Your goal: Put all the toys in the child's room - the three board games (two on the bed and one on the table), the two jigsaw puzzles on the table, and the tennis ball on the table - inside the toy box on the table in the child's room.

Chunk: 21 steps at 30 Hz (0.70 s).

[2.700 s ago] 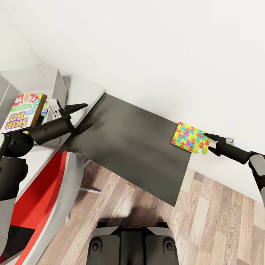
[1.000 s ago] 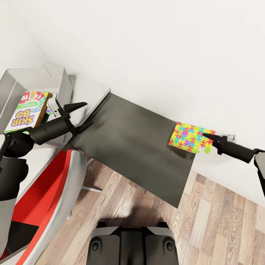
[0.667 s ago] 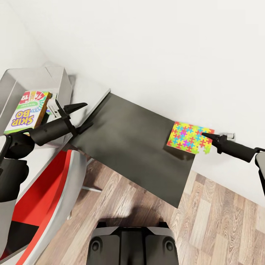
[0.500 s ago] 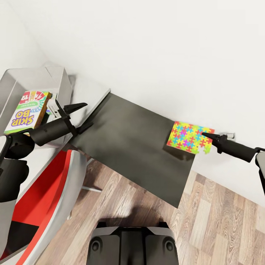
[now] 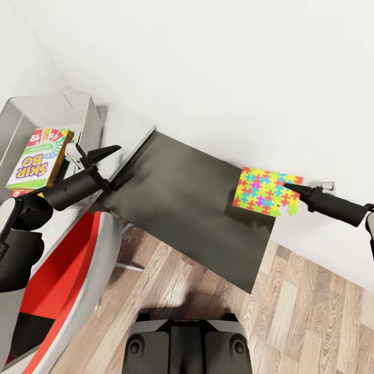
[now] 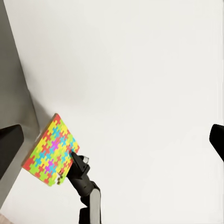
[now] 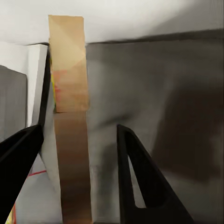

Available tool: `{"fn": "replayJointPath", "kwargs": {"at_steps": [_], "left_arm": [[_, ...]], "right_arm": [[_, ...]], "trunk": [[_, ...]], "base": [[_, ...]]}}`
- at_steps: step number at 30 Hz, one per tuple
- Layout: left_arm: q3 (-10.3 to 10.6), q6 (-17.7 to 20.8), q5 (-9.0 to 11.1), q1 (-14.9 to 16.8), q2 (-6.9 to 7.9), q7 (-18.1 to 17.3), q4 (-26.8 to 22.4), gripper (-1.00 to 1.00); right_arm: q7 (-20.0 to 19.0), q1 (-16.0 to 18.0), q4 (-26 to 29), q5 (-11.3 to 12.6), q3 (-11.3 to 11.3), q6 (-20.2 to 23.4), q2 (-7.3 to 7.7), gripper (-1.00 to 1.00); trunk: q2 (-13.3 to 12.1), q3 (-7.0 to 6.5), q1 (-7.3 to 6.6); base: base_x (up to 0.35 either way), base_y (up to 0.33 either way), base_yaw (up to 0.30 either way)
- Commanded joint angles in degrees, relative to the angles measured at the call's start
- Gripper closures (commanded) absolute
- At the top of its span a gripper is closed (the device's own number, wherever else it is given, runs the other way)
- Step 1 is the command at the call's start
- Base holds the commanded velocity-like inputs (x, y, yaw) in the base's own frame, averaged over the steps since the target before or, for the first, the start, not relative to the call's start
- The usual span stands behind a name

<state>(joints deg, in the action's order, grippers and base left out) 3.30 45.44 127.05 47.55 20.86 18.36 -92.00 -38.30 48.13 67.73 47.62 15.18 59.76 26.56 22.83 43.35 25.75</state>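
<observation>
A multicoloured jigsaw puzzle (image 5: 265,191) hangs just above the right end of the dark table (image 5: 187,208), with my right gripper (image 5: 289,187) shut on its right edge. The right wrist view shows the puzzle (image 7: 70,140) edge-on as a brown strip between the black fingers (image 7: 135,177). In the left wrist view the puzzle (image 6: 49,149) and right gripper (image 6: 72,155) stand against the white wall. My left gripper (image 5: 111,166) is open and holds nothing, beside the grey toy box (image 5: 85,111). A Skip-Bo board game (image 5: 34,158) lies in that box.
A red and white chair (image 5: 57,270) stands at the lower left, close under my left arm. White wall runs behind the table. Wooden floor (image 5: 311,311) lies to the right and below, and my base (image 5: 187,345) is at the bottom.
The right gripper has lifted the puzzle slightly and carried it a little leftward over the table end. The left arm has sunk a little. Earlier the whole view shifted.
</observation>
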Motion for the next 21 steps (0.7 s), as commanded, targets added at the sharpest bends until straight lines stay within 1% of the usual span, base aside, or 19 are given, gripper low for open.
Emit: {"fn": "replayJointPath", "kwargs": {"at_steps": [1, 6, 9, 10, 14, 21], "left_arm": [[0.03, -0.01, 0.60, -0.02, 0.00, 0.29, -0.02, -1.00], [0.22, 0.19, 0.58, -0.19, -0.08, -0.27, -0.02, -1.00], [1.14, 0.43, 0.54, -0.26, -0.10, -0.44, -0.02, -1.00], [1.78, 0.53, 0.52, -0.31, -0.11, -0.50, -0.02, -1.00], [2.46, 0.67, 0.50, -0.43, -0.11, -0.57, -0.02, -1.00], [2.86, 1.14, 0.48, -0.50, -0.10, -0.60, -0.02, -1.00]], "right_arm": [[-0.39, -0.34, 0.90, -0.46, 0.07, 0.24, -0.10, 1.00], [-0.38, -1.64, 3.92, -0.44, -0.03, 0.24, -0.34, 1.00], [-0.37, -2.08, 5.02, -0.43, -0.09, 0.24, -0.45, 1.00], [-0.37, -2.27, 5.48, -0.43, -0.11, 0.24, -0.58, 1.00], [-0.37, -2.64, 5.95, -0.48, -0.13, 0.24, -0.72, 1.00], [-0.37, -3.30, 6.38, -0.48, -0.09, 0.24, -0.74, 1.00]], "trunk": [[0.09, 0.07, 0.03], [0.09, 0.07, 0.03], [0.09, 0.06, 0.03], [0.09, 0.04, 0.03], [0.09, -0.15, 0.03], [0.09, -0.71, 0.03]], "base": [[0.000, 0.000, 0.000], [0.000, 0.000, 0.000], [0.000, 0.000, 0.000], [0.000, 0.000, 0.000], [0.000, 0.000, 0.000], [0.000, 0.000, 0.000]]}}
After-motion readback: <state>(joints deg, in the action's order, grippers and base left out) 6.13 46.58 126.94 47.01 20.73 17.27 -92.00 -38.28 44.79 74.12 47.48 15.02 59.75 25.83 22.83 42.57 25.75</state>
